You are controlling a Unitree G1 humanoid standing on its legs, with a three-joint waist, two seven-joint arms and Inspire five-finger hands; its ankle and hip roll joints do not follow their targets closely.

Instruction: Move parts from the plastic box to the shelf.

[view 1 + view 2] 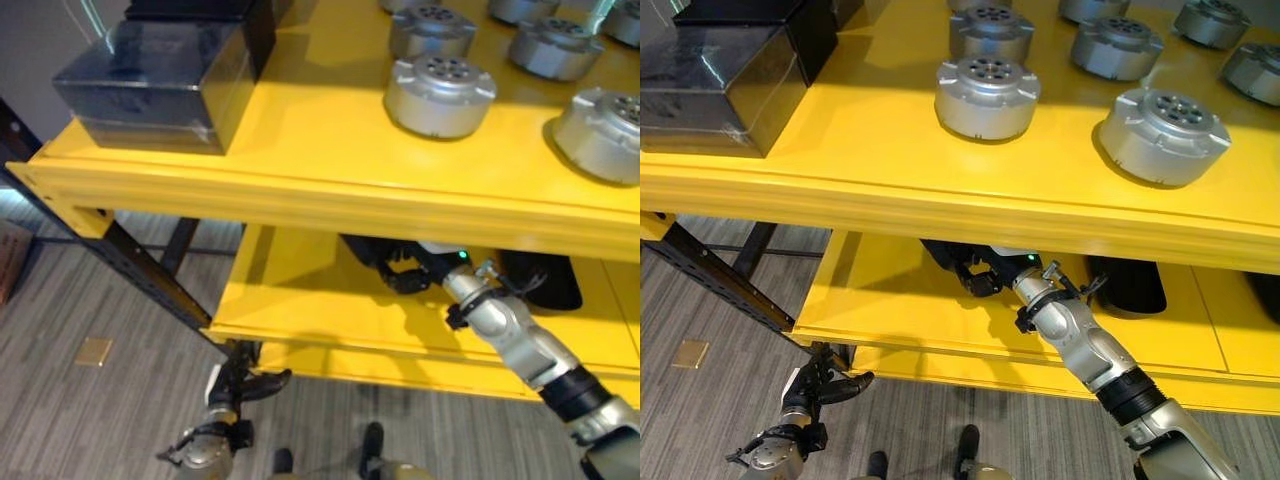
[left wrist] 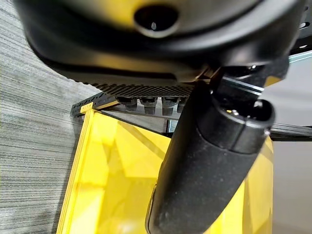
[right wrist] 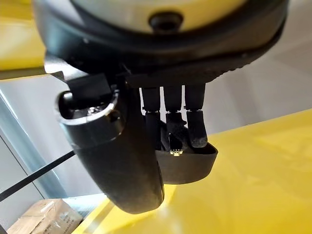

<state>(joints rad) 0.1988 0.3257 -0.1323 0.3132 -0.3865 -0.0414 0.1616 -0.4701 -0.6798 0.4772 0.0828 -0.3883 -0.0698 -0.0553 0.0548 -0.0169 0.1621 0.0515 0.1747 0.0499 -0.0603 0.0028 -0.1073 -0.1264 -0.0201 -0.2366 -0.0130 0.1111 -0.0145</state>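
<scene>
Right hand [image 1: 985, 272] is reached under the upper yellow shelf [image 1: 890, 130] — fingers [image 3: 170, 126] are curled onto a dark part [image 3: 187, 165] on the lower shelf [image 1: 900, 300]. Left hand [image 1: 815, 385] is hung low over the floor [image 1: 90, 300], fingers relaxed. Silver round parts [image 1: 987, 97] are set on the upper shelf beside a black box [image 1: 150, 85].

A grey, fine-striped carpet floor [image 1: 90, 300] is seen beneath a yellow metal rack [image 1: 300, 190] carried on a black perforated upright [image 1: 150, 275]. A small tan square [image 1: 93, 351] lies on the floor. A pale wall [image 3: 273, 83] and a brown cardboard box [image 3: 41, 217] are visible behind.
</scene>
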